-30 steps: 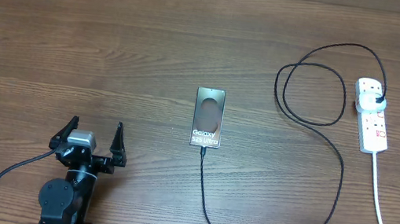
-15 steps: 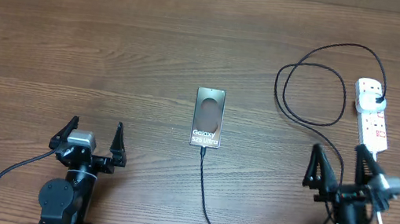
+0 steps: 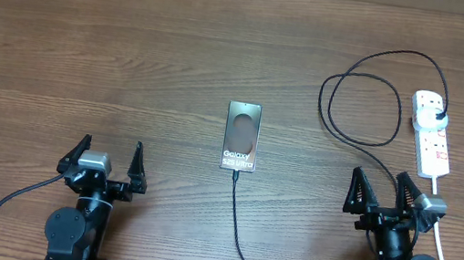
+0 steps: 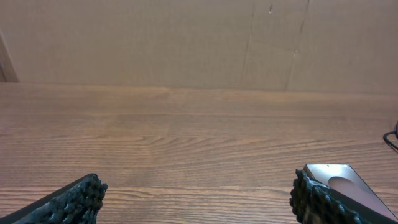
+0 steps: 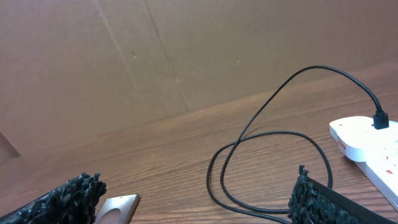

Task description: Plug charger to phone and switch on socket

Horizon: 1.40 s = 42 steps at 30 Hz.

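Wooden table (image 3: 89,35) below: charger (image 3: 234,200) tip touches phone (image 3: 241,136). My left gripper (image 3: 109,160) and right gripper (image 3: 385,194) hover, jaws spread, empty.

Two black robot arms, lower left and lower right of the overhead frame.
Entry: left gripper (image 3: 112,145) and right gripper (image 3: 380,177) each had two black tapered fingers, a small silver-grey block at the wrist and a round black joint housing beneath. A thin black cable (image 3: 7,204) curved from the left arm. Finger pads (image 4: 79,196) were black with a knobbly texture.
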Motion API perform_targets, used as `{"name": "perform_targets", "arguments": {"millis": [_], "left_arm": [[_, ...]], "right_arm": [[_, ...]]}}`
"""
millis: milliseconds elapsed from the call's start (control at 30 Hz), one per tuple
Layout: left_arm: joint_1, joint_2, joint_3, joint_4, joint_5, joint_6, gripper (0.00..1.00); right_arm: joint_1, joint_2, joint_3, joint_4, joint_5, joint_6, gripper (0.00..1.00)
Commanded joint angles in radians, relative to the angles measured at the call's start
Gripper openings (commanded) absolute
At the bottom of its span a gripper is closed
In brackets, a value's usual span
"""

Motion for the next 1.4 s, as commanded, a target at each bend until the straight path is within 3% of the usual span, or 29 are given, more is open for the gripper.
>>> {"name": "perform_targets", "arguments": {"millis": [0, 900, 1367], "left_arm": [[-0.005, -0.008, -0.005, 0.000, 0.000, 0.019, 1.00], [-0.005, -0.008, -0.005, 0.000, 0.000, 0.019, 1.00], [-0.005, -0.008, -0.005, 0.000, 0.000, 0.019, 1.00]], "right_arm": [[-0.004, 0.000, -0.011, 0.006, 0.013, 0.000, 1.00], [0.047, 0.000, -0.011, 0.006, 0.014, 0.000, 1.00], [0.168, -0.009, -0.016, -0.005, 0.242, -0.001, 1.00]]}}
